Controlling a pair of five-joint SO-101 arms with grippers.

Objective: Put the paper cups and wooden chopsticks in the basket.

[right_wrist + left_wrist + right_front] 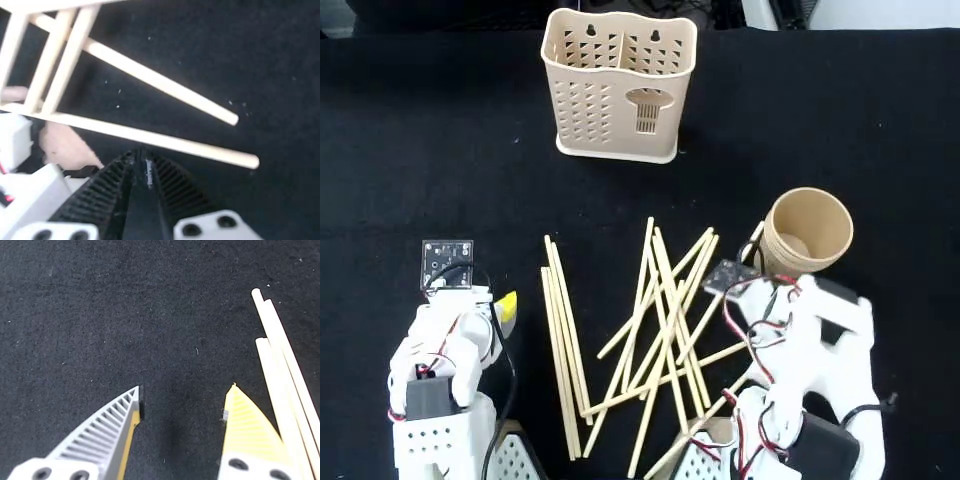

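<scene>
Black table. Beige slotted basket stands upright at the far middle, well apart from everything else. Wooden chopsticks lie scattered and crisscrossed in the near middle. Nested paper cups at right, mouth showing from above, just beside the chopsticks' far ends. Left gripper is wide and holds nothing, over bare table just beside chopstick ends. Right gripper is closed tight with nothing in it, low over two chopstick ends.

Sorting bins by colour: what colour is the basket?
The basket is beige, seen best in the high view.
</scene>
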